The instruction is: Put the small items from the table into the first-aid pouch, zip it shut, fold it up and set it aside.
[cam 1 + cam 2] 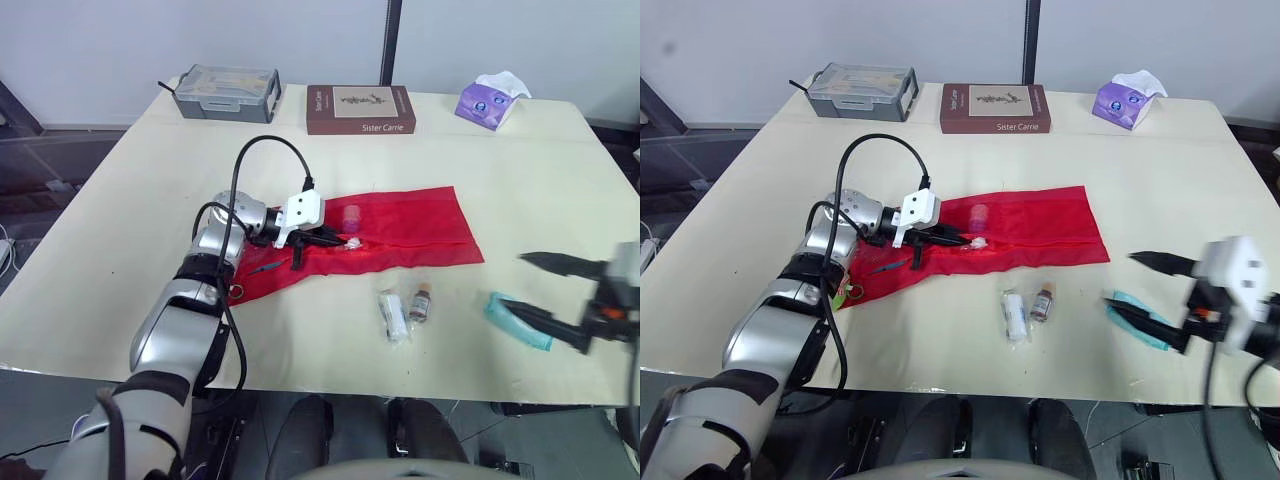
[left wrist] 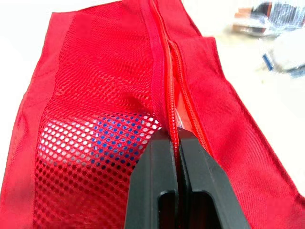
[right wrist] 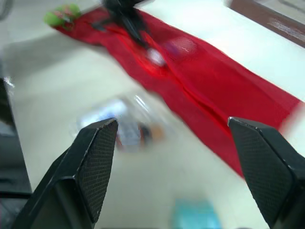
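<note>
**Head views.** The first-aid pouch (image 1: 410, 230) lies flat and unfolded at mid-table. My left gripper (image 1: 335, 240) is clamped on it, left of its middle. My right gripper (image 1: 512, 280) hangs with its jaws apart near the table's front right, just beside a teal packet (image 1: 515, 322). A wrapped roll (image 1: 393, 315) and a small brown bottle (image 1: 420, 300) lie side by side just in front of the pouch. None of the three is inside yet.

**Left wrist view.** Both fingers are pressed together on one lip of the zipper (image 2: 164, 71), which gapes open beyond them. The pouch is red woven cloth with a mesh panel (image 2: 95, 119). A blue-and-white item (image 2: 109, 138) shows through the holes, already inside.

**Right wrist view.** My two pads (image 3: 95, 157) stand wide apart with nothing between them. The roll and bottle are blurred ahead, with the pouch beyond.

**Likely faults.**
- The pinch holds only a thin lip of limp fabric. A tug could slip it free and let the mouth fall shut before loading.
- The teal packet sits near the table's front edge — a careless approach by the right gripper might push it off.
- The roll's slick wrap may slide out of a grip.
</note>
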